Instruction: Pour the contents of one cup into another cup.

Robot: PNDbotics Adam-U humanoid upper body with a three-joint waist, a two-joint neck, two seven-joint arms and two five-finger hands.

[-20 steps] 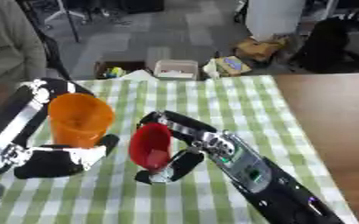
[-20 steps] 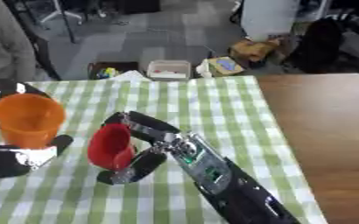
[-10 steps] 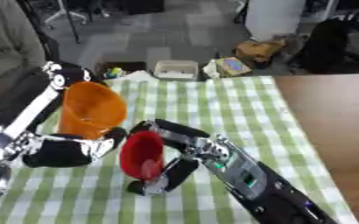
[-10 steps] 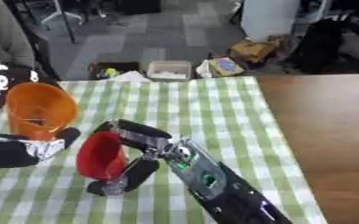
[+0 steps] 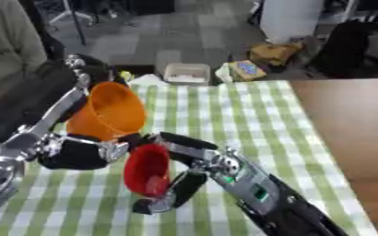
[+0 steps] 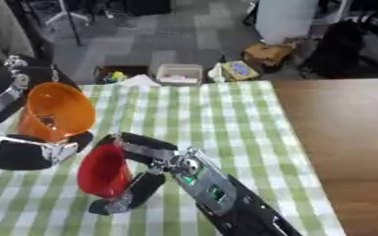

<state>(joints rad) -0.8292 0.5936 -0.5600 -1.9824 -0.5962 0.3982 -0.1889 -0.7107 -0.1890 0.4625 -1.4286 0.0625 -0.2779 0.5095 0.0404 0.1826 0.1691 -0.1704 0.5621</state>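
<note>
My left hand [image 5: 78, 152] is shut on an orange cup [image 5: 110, 111], which is tilted so its mouth faces right and slightly up. Just below and to its right, my right hand [image 5: 182, 177] is shut on a red cup [image 5: 147, 169], held above the green checked cloth [image 5: 233, 115] with its mouth turned up toward the left. The rims of the two cups are close together. I can see partly inside each cup.
The brown table top [image 5: 350, 120] lies bare to the right of the cloth. Beyond the far edge, on the floor, are a white box [image 5: 186, 73], a yellow bag [image 5: 242, 70] and a cardboard box [image 5: 277, 53]. A person's sleeve [image 5: 7, 41] shows at upper left.
The orange cup has risen and tipped over toward the red cup. The red cup has barely moved.
</note>
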